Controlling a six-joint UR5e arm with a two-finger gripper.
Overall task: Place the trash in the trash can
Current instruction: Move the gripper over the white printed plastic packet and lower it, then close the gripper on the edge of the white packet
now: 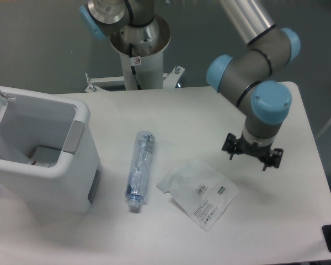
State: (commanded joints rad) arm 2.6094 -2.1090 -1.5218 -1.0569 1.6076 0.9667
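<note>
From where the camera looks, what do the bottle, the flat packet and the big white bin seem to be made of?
The bottle looks like thin clear plastic: see-through, crushed, with a bluish label. The flat packet seems to be crinkled, clear-white plastic film with a printed label. The bin looks like smooth, rigid white plastic with a rounded rim.
</note>
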